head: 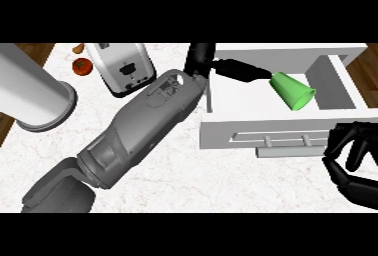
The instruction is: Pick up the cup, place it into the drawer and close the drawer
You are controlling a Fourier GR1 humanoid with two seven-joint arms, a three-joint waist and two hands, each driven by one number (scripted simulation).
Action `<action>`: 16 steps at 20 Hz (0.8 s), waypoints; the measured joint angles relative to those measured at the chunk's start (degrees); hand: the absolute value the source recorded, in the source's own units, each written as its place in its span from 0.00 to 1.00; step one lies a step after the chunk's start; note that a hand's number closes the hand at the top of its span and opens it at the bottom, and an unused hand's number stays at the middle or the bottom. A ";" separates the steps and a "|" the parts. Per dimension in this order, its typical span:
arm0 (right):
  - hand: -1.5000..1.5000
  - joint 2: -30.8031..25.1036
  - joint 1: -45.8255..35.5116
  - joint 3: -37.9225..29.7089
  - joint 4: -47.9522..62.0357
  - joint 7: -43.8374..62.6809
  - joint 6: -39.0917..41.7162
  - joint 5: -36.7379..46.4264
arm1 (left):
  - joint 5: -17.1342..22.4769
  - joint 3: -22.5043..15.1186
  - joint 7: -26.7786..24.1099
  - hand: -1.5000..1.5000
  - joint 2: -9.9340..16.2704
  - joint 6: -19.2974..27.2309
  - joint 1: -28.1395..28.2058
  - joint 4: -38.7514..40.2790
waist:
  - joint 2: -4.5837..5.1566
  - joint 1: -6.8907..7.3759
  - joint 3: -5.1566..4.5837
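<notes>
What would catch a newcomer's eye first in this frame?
The bright green cup lies tilted inside the open white drawer at upper right, with the left hand reaching in right beside it. The right hand hangs at the lower right, fingers curled, just past the drawer's front.

Your left forearm (140,130) crosses the counter (221,175) diagonally and blocks its middle. The left hand (229,67) reaches over the drawer's (244,127) left wall, filling its left part; the green cup (293,90) lies tilted beside the fingertips. The drawer's right part is open. The toaster (122,67) and a white cylinder (33,95) crowd the far left corner. Your right hand (353,160) sits at the drawer's front right corner, beside the handle (284,141). Bare counter lies along the near edge, between the 2 arms.
</notes>
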 measured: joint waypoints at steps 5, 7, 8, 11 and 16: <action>1.00 -1.02 1.61 2.18 -3.14 1.51 -0.33 6.43 | 0.53 2.69 2.40 0.00 4.68 -1.73 2.57 -4.91 | -0.32 1.41 -0.02; 1.00 -1.42 1.58 2.47 -3.61 2.68 -0.91 8.74 | 0.55 3.17 3.86 0.00 7.12 -2.32 4.71 -8.35 | -0.46 1.96 -0.03; 1.00 -1.13 2.11 3.57 -4.23 2.90 -1.32 10.76 | 0.49 3.54 4.36 0.00 7.81 -2.51 5.44 -9.35 | -0.44 1.97 -0.03; 1.00 0.24 2.21 6.16 -2.48 1.80 -3.43 17.03 | 0.04 4.27 5.66 0.00 10.51 -2.59 8.74 -14.26 | -0.45 2.41 -0.01; 1.00 0.90 0.08 9.13 1.83 0.20 -6.35 25.40 | 0.47 6.40 8.30 0.00 16.97 -4.23 15.49 -23.57 | -0.46 3.03 -0.01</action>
